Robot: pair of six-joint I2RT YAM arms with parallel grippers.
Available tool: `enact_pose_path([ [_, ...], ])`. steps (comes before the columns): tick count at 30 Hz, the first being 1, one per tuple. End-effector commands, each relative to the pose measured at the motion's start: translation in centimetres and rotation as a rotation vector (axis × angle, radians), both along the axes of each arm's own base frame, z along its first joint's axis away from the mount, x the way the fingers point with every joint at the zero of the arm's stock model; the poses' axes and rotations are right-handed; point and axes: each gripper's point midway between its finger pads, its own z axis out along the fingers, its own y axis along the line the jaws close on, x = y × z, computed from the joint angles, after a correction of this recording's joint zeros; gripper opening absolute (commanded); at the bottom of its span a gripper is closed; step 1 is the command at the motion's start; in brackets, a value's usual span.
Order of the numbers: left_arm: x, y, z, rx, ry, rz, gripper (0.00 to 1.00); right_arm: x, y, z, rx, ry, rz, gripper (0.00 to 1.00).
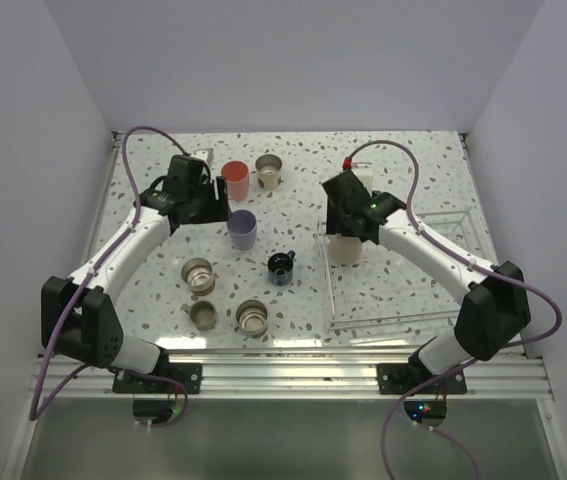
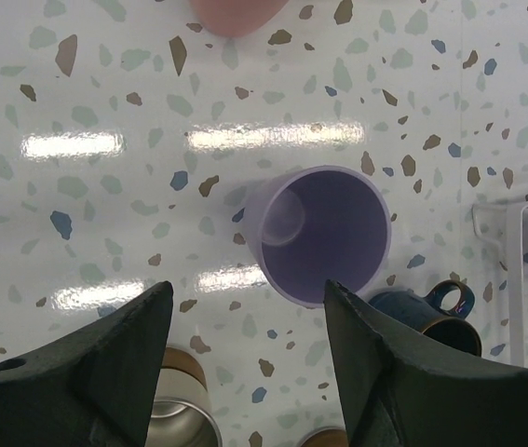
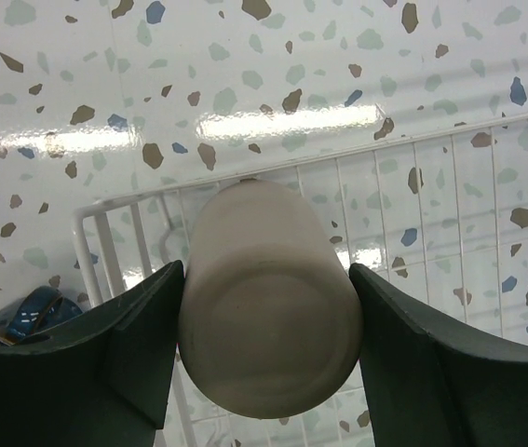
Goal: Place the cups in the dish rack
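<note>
My right gripper is shut on a beige cup, held bottom-up over the left end of the wire dish rack. A little short of the lavender cup, my left gripper hangs open and empty. The coral-red cup and a steel cup stand at the back. A black mug sits mid-table. Three steel cups stand nearer the front.
The rack's white-looking wire edge shows at the right of the left wrist view. A steel cup lies just under the left finger. White walls close the table on the left, back and right.
</note>
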Motion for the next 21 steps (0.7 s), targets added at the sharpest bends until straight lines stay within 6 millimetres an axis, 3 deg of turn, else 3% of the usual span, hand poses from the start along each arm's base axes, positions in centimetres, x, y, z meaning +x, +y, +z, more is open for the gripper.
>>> enact_pose_path([
  [1, 0.9, -0.4, 0.6, -0.011, -0.041, -0.030, 0.69, 0.3, 1.0, 0.0, 0.007, -0.005, 0.013, 0.17],
  [2, 0.9, -0.5, 0.5, -0.012, -0.037, -0.034, 0.69, 0.3, 1.0, 0.1, 0.011, -0.006, 0.012, 0.39],
  [3, 0.9, -0.5, 0.4, -0.012, -0.034, -0.035, 0.69, 0.3, 1.0, 0.2, 0.011, -0.008, 0.013, 0.50],
  [5, 0.8, -0.6, 0.3, -0.014, -0.029, -0.041, 0.68, 0.3, 0.9, 0.7, 0.015, -0.021, 0.010, 0.68],
  [7, 0.7, -0.6, -0.1, -0.010, -0.021, -0.043, 0.67, 0.3, 0.8, 1.1, 0.012, -0.026, 0.006, 0.77],
  [16, 0.7, -0.6, -2.2, 0.005, 0.023, -0.052, 0.64, -0.1, 0.0, 5.0, 0.030, -0.090, -0.004, 0.99],
  [21, 1.0, -0.9, -3.8, 0.011, 0.053, -0.061, 0.60, -0.8, -1.3, 10.6, 0.075, -0.201, -0.022, 0.99],
])
